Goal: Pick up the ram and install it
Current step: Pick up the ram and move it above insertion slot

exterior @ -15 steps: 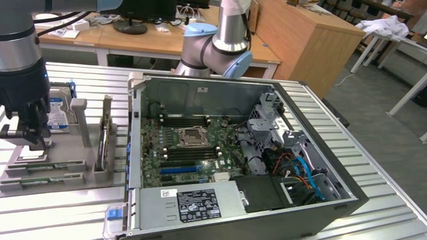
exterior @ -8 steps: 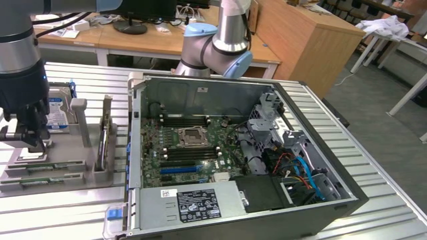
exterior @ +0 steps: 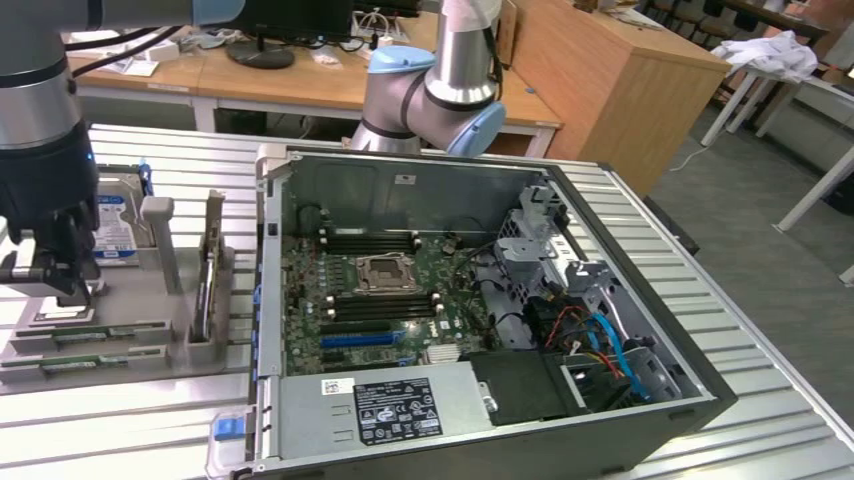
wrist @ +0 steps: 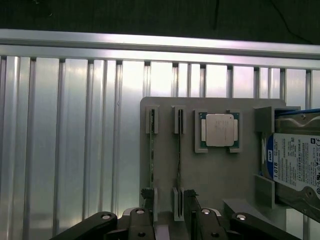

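The ram (wrist: 178, 150), a thin green strip, stands on edge in the slotted matte-grey tray (wrist: 212, 175). One end lies between the spread black fingers of the gripper (wrist: 168, 207). A square silver processor (wrist: 220, 130) sits nearby.

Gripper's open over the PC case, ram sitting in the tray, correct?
Wrong on place: the exterior view shows the open gripper over the parts tray, beside the PC case, not over it. The ram is in the tray.
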